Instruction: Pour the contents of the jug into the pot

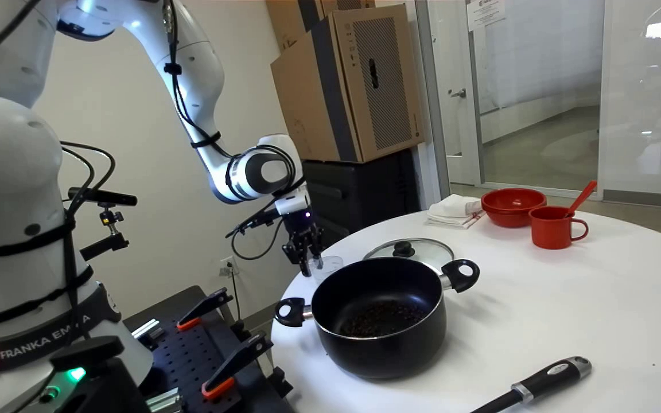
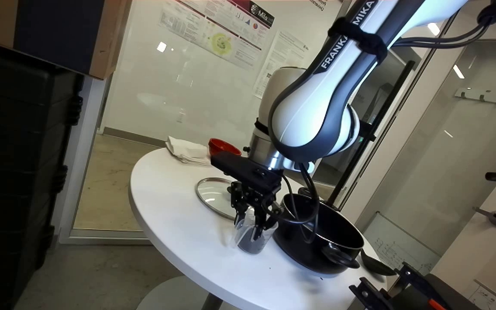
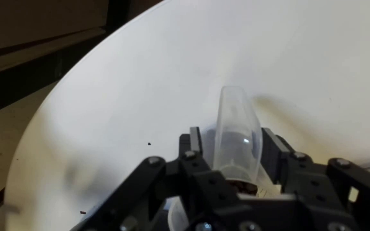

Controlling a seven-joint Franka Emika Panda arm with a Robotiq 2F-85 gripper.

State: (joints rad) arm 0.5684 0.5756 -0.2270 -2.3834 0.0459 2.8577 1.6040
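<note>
a: what does the black two-fingered gripper (image 3: 231, 138) have hold of at the round white table (image 1: 594, 298)?

b: nothing firmly, it appears. its fingers stand wider apart than the clear handle (image 3: 236, 118) they straddle, part of a small, colourless, see-through jug (image 2: 251, 247); in the wrist view a gap shows beside one finger, while the other sits close, contact unclear.

a: and the jug?

b: standing on the table, seemingly upright, just beside a wide, low black cooking pot (image 1: 385, 355) with a shiny rim.

a: how far along is the pour?

b: partly done at least, by the look of it. small dark pieces (image 1: 385, 318) cover the middle of the pot's bottom, and the flat glass lid (image 1: 428, 252) lies off on the table. the jug is not drained: dark contents show through its lower part.

a: what remains?

b: likely a secure grip, a lift and a tip over the rim.
</note>
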